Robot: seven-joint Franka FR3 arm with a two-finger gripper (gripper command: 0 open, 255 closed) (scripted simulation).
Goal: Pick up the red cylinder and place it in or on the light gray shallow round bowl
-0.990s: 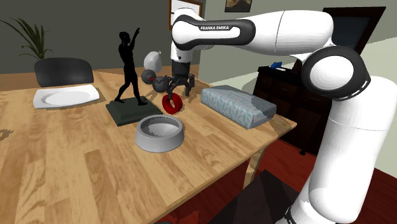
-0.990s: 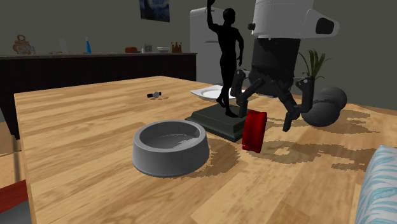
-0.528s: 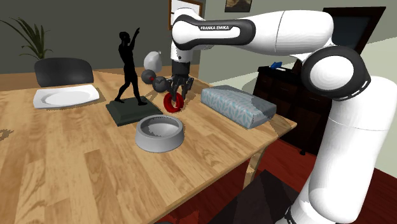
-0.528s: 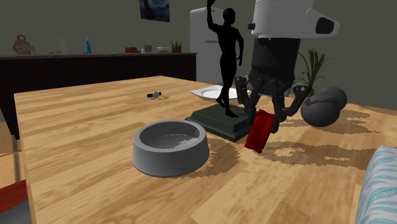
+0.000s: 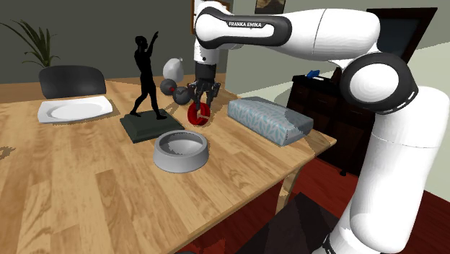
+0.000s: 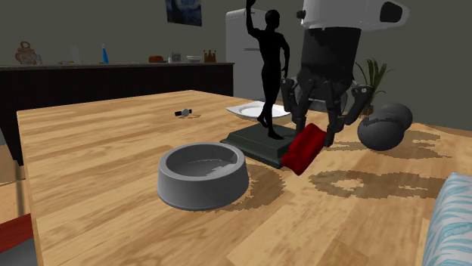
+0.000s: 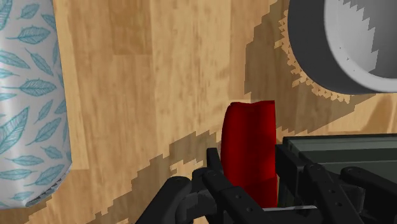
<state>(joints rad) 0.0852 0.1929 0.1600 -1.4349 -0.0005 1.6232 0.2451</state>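
The red cylinder (image 5: 196, 114) (image 6: 304, 150) (image 7: 249, 149) is a flat red disc, tilted and lifted just off the wooden table. My black gripper (image 5: 197, 100) (image 6: 321, 134) (image 7: 249, 181) is shut on it, one finger on each flat face. The grey shallow round bowl (image 5: 181, 151) (image 6: 203, 175) (image 7: 347, 44) stands on the table a short way from the cylinder, toward the table's front edge in the shoulder view. Its inside is bare.
A black figurine on a dark square base (image 5: 148, 124) (image 6: 263, 143) stands right beside the cylinder. A leaf-patterned cushion (image 5: 270, 120) (image 7: 28, 95) lies on its other side. Dark round shapes (image 6: 384, 127) sit behind. A white plate (image 5: 74, 109) lies at the far left.
The fingers closed onto the red cylinder, which stood on the table a second ago. The hand has since risen a little, lifting and tilting the cylinder.
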